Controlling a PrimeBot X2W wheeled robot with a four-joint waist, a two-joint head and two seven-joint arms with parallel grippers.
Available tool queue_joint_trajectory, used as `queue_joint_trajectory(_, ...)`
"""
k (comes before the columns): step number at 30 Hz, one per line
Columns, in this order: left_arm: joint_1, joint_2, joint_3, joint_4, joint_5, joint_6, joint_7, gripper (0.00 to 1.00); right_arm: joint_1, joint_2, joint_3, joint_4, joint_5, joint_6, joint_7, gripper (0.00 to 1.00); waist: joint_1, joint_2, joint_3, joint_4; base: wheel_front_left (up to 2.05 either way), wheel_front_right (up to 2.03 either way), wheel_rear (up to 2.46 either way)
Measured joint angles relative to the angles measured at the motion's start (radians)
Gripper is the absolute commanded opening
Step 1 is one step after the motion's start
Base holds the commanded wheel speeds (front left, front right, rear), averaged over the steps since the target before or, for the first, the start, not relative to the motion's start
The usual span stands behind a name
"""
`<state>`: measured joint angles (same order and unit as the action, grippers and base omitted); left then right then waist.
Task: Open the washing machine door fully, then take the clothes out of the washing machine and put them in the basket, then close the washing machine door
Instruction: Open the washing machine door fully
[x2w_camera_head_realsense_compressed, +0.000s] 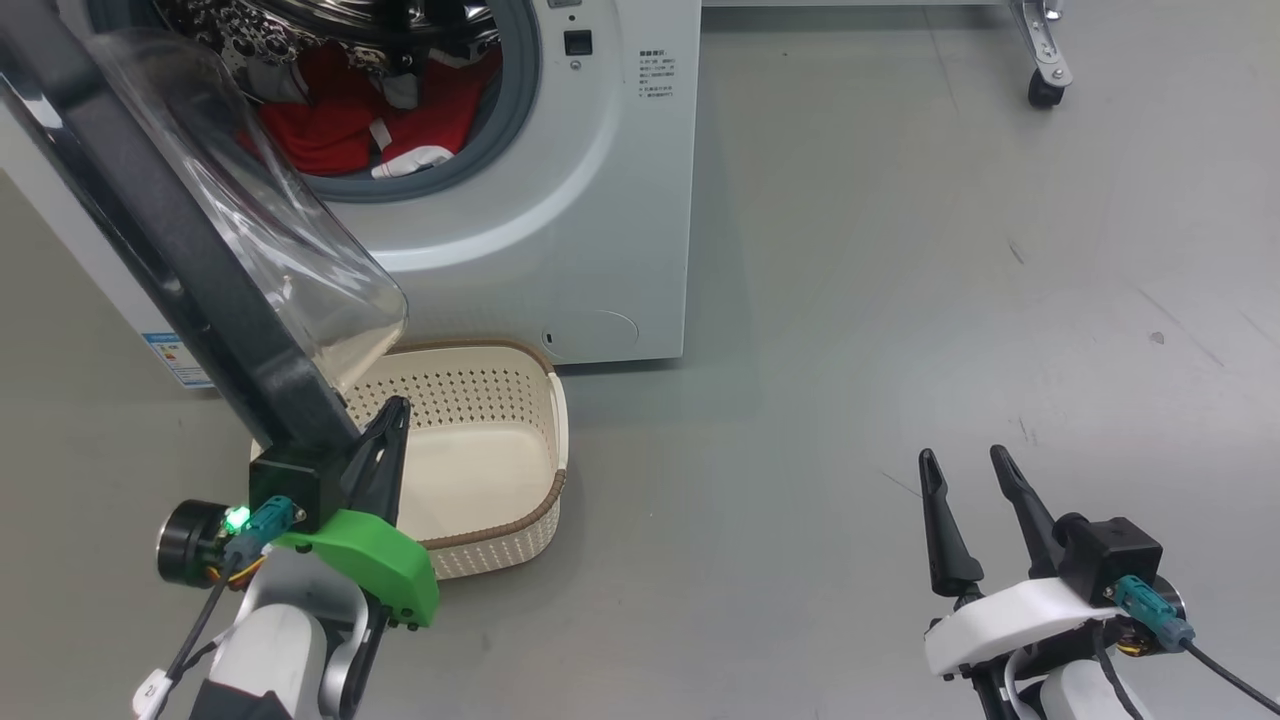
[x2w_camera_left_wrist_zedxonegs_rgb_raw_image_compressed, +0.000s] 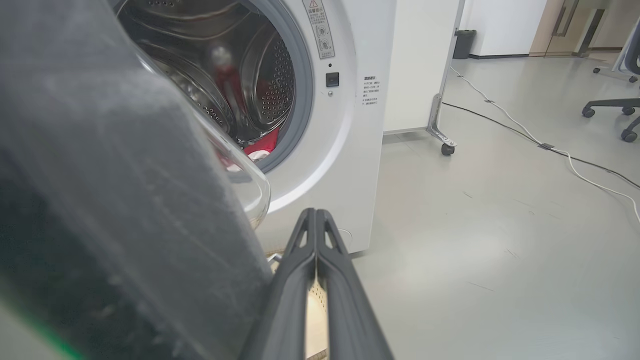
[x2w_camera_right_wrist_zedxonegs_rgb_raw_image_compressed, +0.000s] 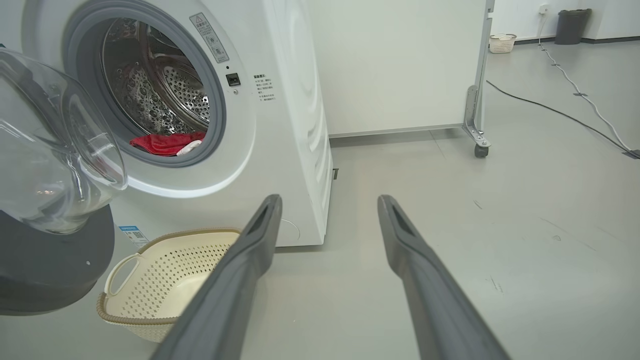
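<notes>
1. Open door (x2w_camera_head_realsense_compressed: 190, 270), its black rim just beside the left gripper (x2w_camera_head_realsense_compressed: 396, 408), whose fingers are pressed together, holding nothing.
2. Left arm reaches forward over the basket (x2w_camera_head_realsense_compressed: 545, 505); right gripper (x2w_camera_head_realsense_compressed: 965, 458) hovers above the floor (x2w_camera_head_realsense_compressed: 900, 300), fingers wide apart.
3. Red clothes (x2w_camera_head_realsense_compressed: 330, 120) lie in the machine's (x2w_camera_head_realsense_compressed: 600, 200) drum; the basket, on the floor before it, shows a bare bottom.

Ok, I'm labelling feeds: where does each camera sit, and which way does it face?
Head view: on the head, looking down at the basket and washing machine; shut left tool, open right tool show.
Left wrist view: on the left arm, beside the open door, facing the drum; its closed fingers show.
Right wrist view: on the right arm, facing the machine's front; its spread fingers show.
Shared: all see red clothes.
</notes>
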<state>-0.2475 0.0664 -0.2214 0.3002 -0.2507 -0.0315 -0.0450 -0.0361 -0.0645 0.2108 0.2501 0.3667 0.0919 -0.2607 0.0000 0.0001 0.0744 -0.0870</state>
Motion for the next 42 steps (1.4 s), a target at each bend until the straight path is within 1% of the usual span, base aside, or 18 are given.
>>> queue_joint_trajectory(11, -0.004, -0.011, -0.008, 0.034, -0.003, -0.002, -0.015, 0.00, 0.000, 0.002, -0.016, 0.005, -0.004, 0.003, 0.000, 1.00, 0.0000, 0.0000, -0.007, 0.037, 0.00, 0.00, 0.00)
queue_joint_trajectory(26, -0.004, -0.020, -0.012, 0.074, -0.016, -0.002, -0.046, 0.00, 0.014, 0.004, -0.025, 0.015, -0.012, 0.004, 0.000, 1.00, 0.0000, 0.0000, -0.036, 0.127, 0.00, 0.00, 0.00)
queue_joint_trajectory(29, -0.004, -0.020, -0.010, 0.075, -0.024, -0.002, -0.056, 0.00, 0.025, 0.004, -0.026, 0.017, -0.016, 0.012, 0.000, 1.00, 0.0000, 0.0000, -0.039, 0.147, 0.00, 0.00, 0.00)
queue_joint_trajectory(42, -0.004, -0.019, 0.030, 0.090, -0.044, 0.007, -0.080, 0.00, 0.026, 0.005, -0.017, 0.026, -0.020, 0.013, 0.000, 1.00, 0.0000, 0.0000, -0.047, 0.238, 0.00, 0.00, 0.00)
